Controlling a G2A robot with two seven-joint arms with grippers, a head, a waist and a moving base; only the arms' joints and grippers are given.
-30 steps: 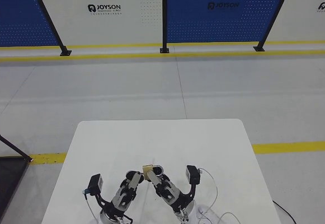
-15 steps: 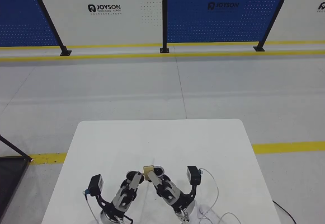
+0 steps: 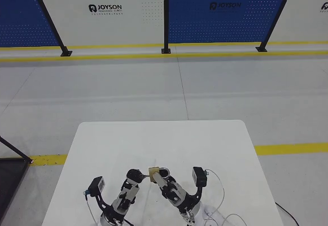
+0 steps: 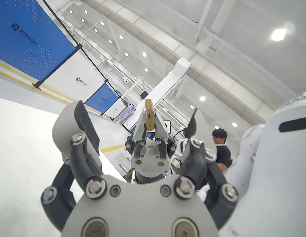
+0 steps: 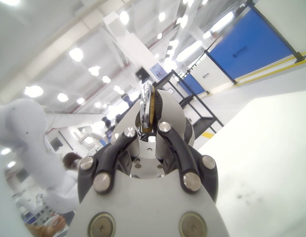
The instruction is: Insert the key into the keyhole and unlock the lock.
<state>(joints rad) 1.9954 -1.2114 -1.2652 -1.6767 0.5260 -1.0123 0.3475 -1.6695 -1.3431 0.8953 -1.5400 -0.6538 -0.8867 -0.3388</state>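
Observation:
A small brass padlock (image 3: 152,170) is held well above the white table (image 3: 164,141) near its front edge, with my right gripper (image 3: 156,174) shut on it. In the right wrist view the padlock (image 5: 146,107) stands edge-on between the closed fingertips (image 5: 165,104), shiny shackle side facing the camera. My left gripper (image 3: 133,174) is close beside it on the left, open. In the left wrist view its two fingers (image 4: 81,122) are spread wide with nothing between them, and the padlock (image 4: 149,114) shows beyond them in the other gripper.
White cables (image 3: 217,198) loop over the table at the front right beside the right arm. A black rack (image 3: 0,152) stands off the table's left side. The far half of the tabletop lies bare.
The padlock and right gripper have shifted slightly to the right. The left gripper has edged forward and turned, now sitting a little farther from the padlock.

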